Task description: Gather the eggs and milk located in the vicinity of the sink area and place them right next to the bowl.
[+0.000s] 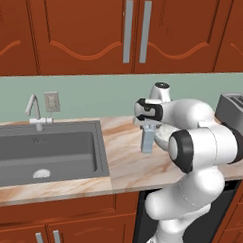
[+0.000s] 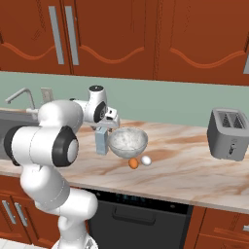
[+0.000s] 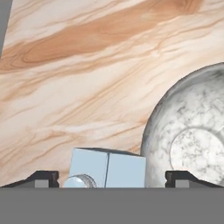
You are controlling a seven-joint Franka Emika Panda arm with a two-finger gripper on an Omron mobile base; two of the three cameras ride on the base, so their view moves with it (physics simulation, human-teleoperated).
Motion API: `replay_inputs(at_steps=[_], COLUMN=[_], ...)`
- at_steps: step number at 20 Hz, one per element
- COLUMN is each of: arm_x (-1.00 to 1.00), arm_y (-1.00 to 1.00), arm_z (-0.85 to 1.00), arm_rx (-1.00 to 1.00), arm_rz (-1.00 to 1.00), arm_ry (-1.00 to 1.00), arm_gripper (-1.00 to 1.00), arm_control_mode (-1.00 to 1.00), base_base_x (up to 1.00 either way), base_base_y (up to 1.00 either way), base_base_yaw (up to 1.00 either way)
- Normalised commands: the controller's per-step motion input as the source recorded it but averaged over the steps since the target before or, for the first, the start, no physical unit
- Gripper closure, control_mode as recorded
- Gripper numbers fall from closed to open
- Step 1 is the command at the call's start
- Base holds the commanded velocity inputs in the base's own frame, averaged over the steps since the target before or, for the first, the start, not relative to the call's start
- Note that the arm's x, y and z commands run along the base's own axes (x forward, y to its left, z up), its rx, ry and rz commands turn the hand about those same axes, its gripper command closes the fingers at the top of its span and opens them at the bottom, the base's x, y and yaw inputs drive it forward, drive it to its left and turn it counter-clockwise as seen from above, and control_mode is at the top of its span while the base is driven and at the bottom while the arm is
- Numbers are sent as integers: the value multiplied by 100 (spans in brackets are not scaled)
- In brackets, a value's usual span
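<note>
Left base view: my arm reaches over the surface (image 1: 126,164) right of the sink (image 1: 47,155); the gripper (image 1: 149,128) hangs straight above the milk (image 1: 148,140), which stands upright just beside the bowl (image 1: 164,133), itself mostly hidden behind my arm; a pale patch lies near the sink's drain, and I cannot tell what it is.

Right base view: here the layout reads clearly; the milk (image 2: 101,141) stands on the surface (image 2: 194,165) just left of the bowl (image 2: 128,141), close enough that I cannot tell whether they touch; the orange egg (image 2: 133,163) and white egg (image 2: 146,160) lie side by side just in front of the bowl; the gripper (image 2: 103,127) sits directly over the carton's top; a toaster (image 2: 227,133) stands well apart to the right.

Hand view: the fingertips (image 3: 41,178) stand wide, one on each side of the milk (image 3: 107,168) with clear gaps, so the gripper (image 3: 111,179) is released and grasps nothing; the bowl's (image 3: 192,131) rim is close beside the carton.

My judgement: everything looks placed; the step now is a clean retreat; I'd lift straight up with the jaws wide, no sideways drift, so neither finger tips the carton or nudges the bowl.
</note>
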Motion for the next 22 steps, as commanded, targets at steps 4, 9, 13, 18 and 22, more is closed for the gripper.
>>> replay_inputs(at_steps=[4,9,13,18,22], arm_x=[-26,-49,-53,-78,-75], arm_y=[0,0,0,0,0], arm_z=[0,0,0,0,10], arm_rx=[0,0,0,0,0], arm_rz=[0,0,0,0,0], arm_ry=[0,0,0,0,0], arm_gripper=[-100,-100,-100,-100,-100], arm_control_mode=[-100,-100,-100,-100,-100], base_base_x=[0,0,0,0,0], base_base_y=[0,0,0,0,0], base_base_yaw=[0,0,0,0,0])
